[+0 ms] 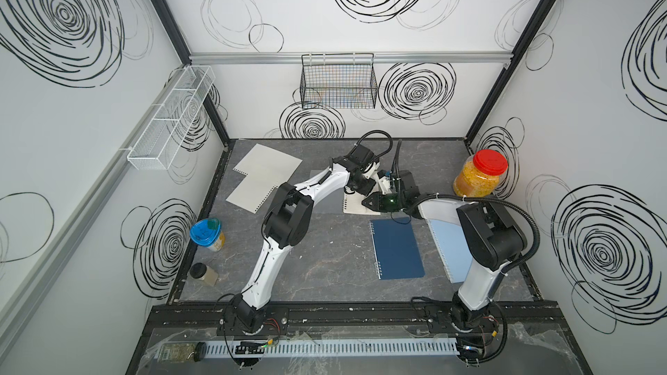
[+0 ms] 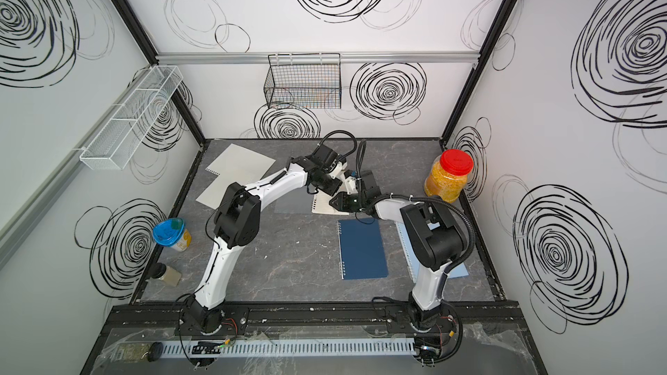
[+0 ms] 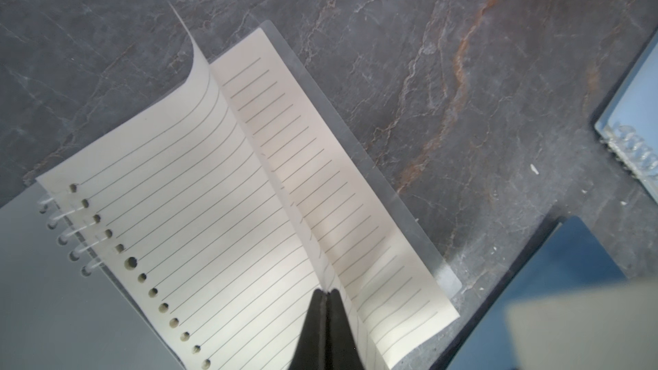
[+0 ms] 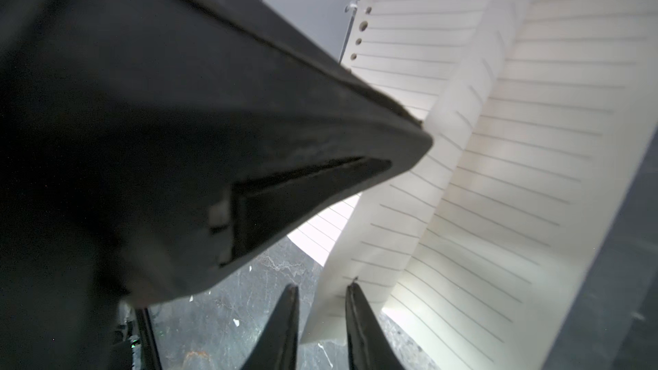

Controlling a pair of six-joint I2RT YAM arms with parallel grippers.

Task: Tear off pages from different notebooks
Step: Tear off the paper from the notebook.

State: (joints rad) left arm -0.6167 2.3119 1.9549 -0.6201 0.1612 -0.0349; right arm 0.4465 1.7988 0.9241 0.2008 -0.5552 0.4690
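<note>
The frosted clear-cover notebook (image 1: 355, 207) lies open at the middle back, its cover (image 3: 53, 297) flipped flat. One lined page (image 3: 199, 179) is lifted and folded up along a crease. My left gripper (image 3: 327, 291) is shut on that crease. My right gripper (image 4: 322, 286) is open, its fingers either side of the same page's loose lower edge. The left gripper's dark finger (image 4: 249, 137) fills much of the right wrist view. The navy notebook (image 1: 397, 248) lies closed nearer the front. The light blue notebook (image 1: 447, 243) is partly under the right arm. Two loose pages (image 1: 269, 162) lie back left.
A red-lidded jar (image 1: 480, 178) of yellow pieces stands at the right wall. A blue-lidded tub (image 1: 207, 234) and a small dark-capped jar (image 1: 204, 274) sit at the left edge. A black wire basket (image 1: 339, 81) and a white wire shelf (image 1: 169, 120) hang on the walls.
</note>
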